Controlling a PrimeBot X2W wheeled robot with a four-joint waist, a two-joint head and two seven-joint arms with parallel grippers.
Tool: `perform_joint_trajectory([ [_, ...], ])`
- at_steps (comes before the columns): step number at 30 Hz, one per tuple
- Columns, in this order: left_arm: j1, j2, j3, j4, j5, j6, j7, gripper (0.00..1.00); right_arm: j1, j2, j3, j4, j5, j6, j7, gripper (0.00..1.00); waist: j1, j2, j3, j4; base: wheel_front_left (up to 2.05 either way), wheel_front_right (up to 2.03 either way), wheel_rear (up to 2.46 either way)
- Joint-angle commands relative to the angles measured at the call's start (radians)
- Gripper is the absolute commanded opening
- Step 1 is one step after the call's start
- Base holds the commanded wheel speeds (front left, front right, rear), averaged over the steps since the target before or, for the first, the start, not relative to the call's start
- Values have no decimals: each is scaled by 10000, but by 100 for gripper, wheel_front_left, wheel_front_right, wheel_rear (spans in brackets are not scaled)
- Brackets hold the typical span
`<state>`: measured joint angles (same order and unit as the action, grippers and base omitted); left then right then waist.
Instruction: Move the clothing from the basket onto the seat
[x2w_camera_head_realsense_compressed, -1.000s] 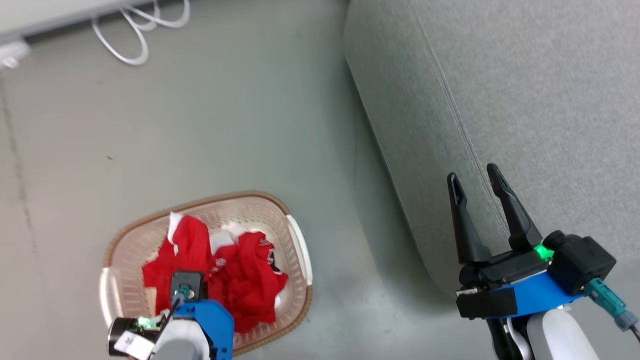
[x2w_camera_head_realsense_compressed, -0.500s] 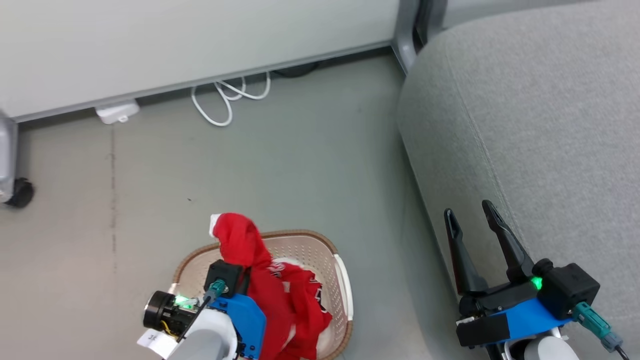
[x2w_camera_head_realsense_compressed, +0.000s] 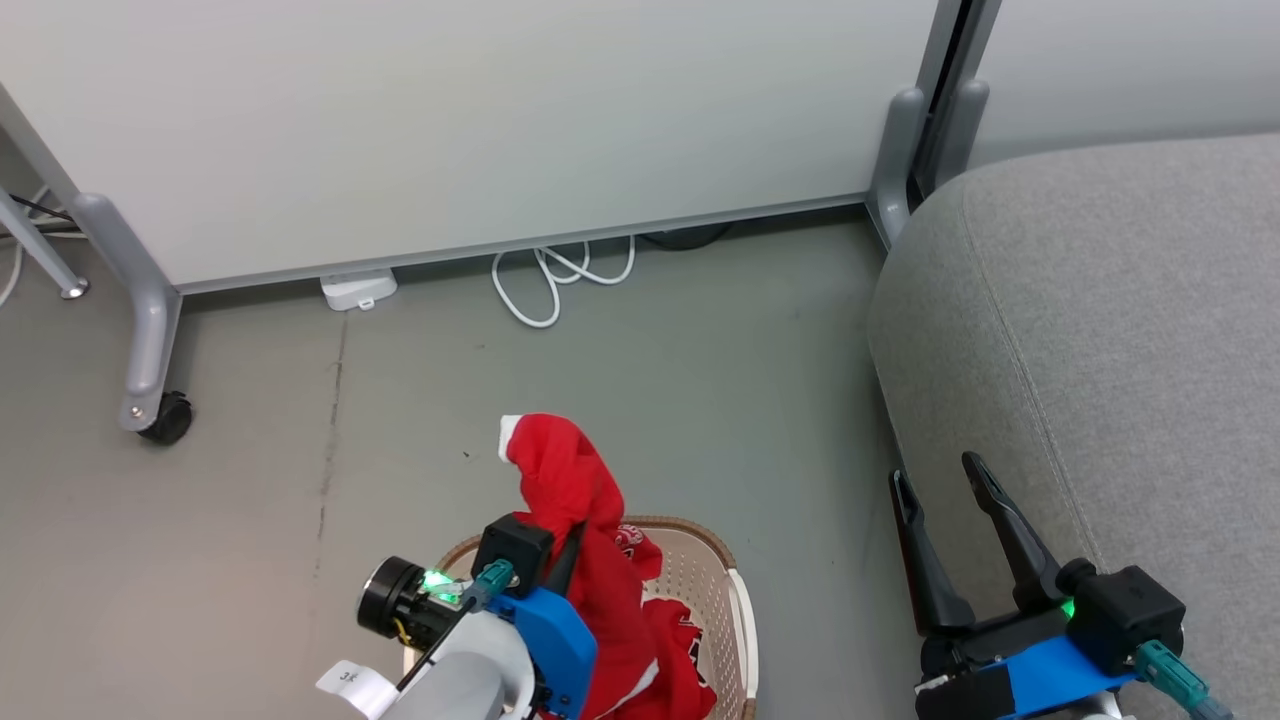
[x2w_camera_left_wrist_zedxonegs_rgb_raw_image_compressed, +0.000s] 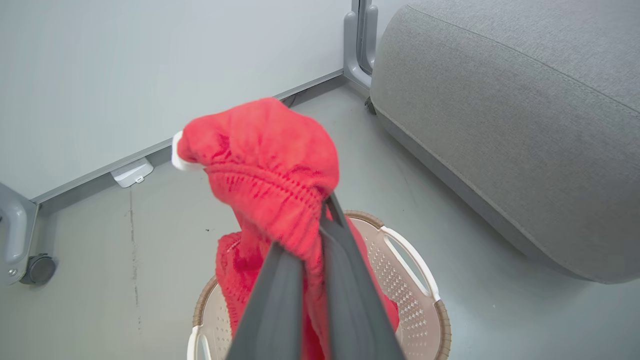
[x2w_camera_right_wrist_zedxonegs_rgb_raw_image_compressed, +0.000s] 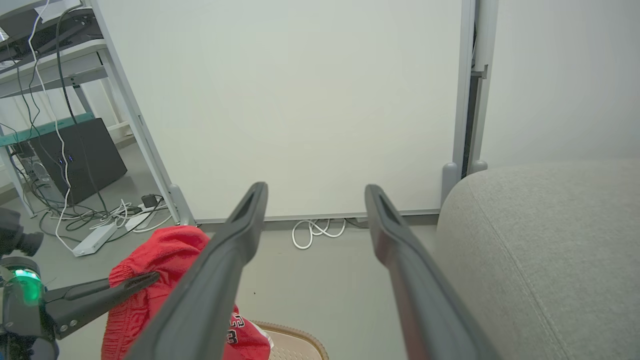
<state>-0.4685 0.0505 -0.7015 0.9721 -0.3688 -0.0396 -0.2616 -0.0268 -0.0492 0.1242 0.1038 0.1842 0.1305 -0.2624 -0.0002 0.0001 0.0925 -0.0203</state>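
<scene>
Soft knitted red clothing (x2w_camera_left_wrist_zedxonegs_rgb_raw_image_compressed: 265, 150), perforated plastic basket (x2w_camera_left_wrist_zedxonegs_rgb_raw_image_compressed: 405, 290) (woven-look rim), matt grey fabric seat (x2w_camera_left_wrist_zedxonegs_rgb_raw_image_compressed: 500, 125).

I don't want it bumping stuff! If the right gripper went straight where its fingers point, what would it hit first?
Probably the white wall panel, low down, above the coiled white cable. The open right gripper has the seat off to one side, so that looks missed, though depth is unclear.

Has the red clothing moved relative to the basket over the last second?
Yes. The left tool, shut on the clothing, has raised its top above the basket rim; a second ago it all lay inside the basket.
</scene>
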Motion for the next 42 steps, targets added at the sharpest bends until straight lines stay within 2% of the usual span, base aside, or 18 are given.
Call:
perform_joint_trajectory([
  [1, 18, -3, -115, -146, -124, -25, -48, 0, 154, -23, -17, 31, -25, 5, -32, 100, 2, -1, -151, 107, 0, 0, 0],
  [16, -1120, 1, -1855, -2225, -1404, 63, -49, 0, 597, -22, 95, 99, 28, 5, 216, 100, 2, -1, -832, 362, 0, 0, 0],
  [28, -2187, 1, -3463, -3515, -2966, 754, 300, 0, 746, -22, 276, 91, 40, 5, 471, 100, 2, -1, -1042, 561, 0, 0, 0],
  [42, -2802, 0, -4503, -3610, -4132, 1260, 127, 0, 707, -22, 323, 59, 4, 5, 717, 100, 2, -1, -1117, 602, 0, 0, 0],
])
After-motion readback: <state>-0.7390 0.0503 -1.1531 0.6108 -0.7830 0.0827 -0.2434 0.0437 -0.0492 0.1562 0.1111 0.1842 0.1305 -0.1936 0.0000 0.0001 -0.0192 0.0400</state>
